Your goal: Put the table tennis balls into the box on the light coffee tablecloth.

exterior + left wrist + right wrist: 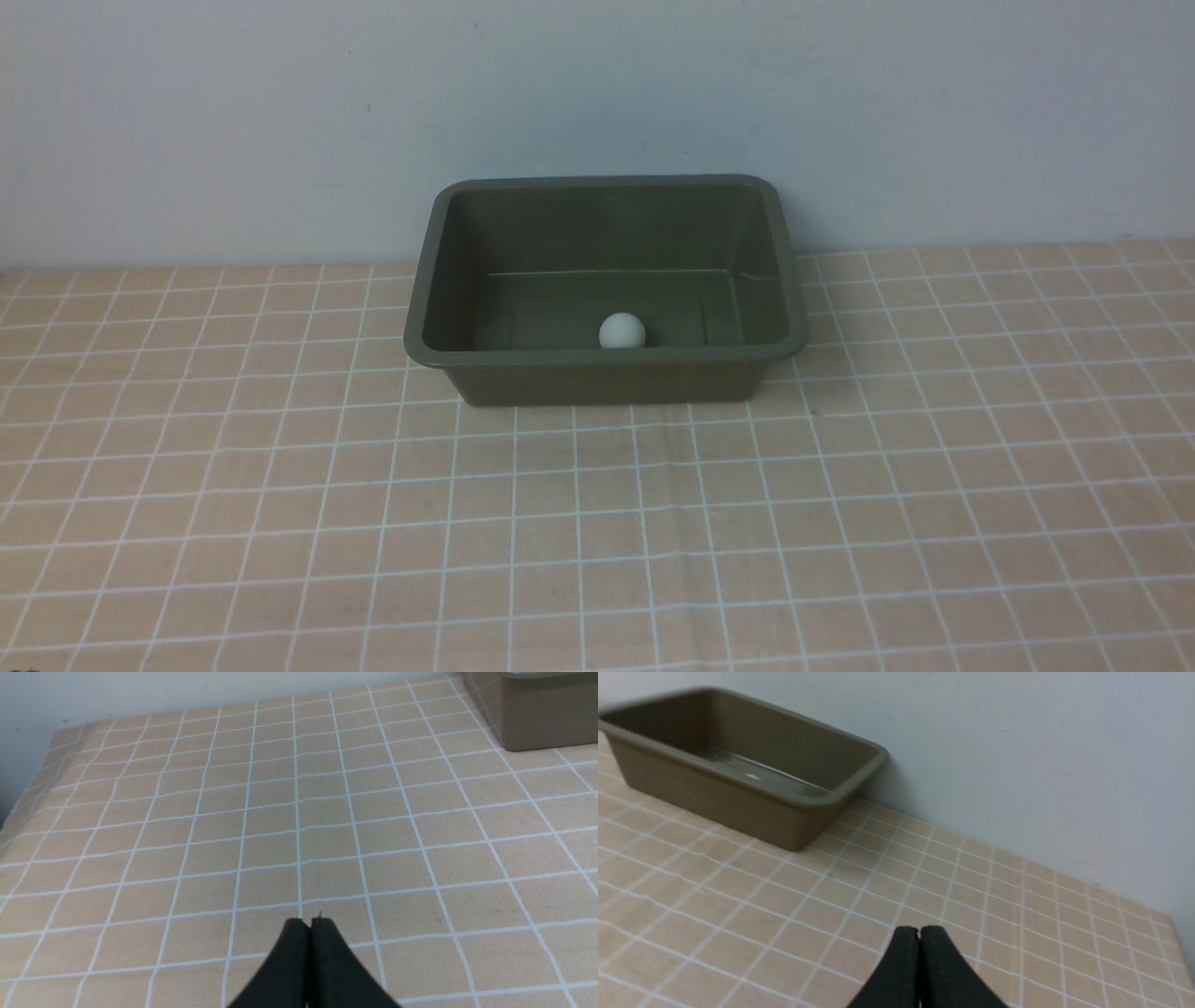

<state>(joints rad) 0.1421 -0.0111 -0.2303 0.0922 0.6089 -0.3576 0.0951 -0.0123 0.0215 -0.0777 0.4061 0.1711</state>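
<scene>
Straight ahead in the front view, a dark olive-green box (607,369) sits on the light coffee tablecloth (597,523), close to a pale wall (597,93) at the back of the surface. Its long side faces the camera, its rim flares outward and its corners are rounded. Inside it, a single white table tennis ball (622,330) rests on the box floor, just behind the near wall and roughly midway along it. The tablecloth, peach-tan with a grid of thin white lines, covers the surface from edge to edge. Neither arm shows in the front view. From the left wrist view, the left gripper (309,924) hangs above the cloth with its two black fingers (292,952) pressed together and nothing between them; a corner of the box shows at the frame's edge, well apart from it. From the right wrist view, the right gripper (919,931) is likewise above the cloth, its black fingers (901,961) closed tip to tip and empty, with the box well apart from it, standing against the wall.
</scene>
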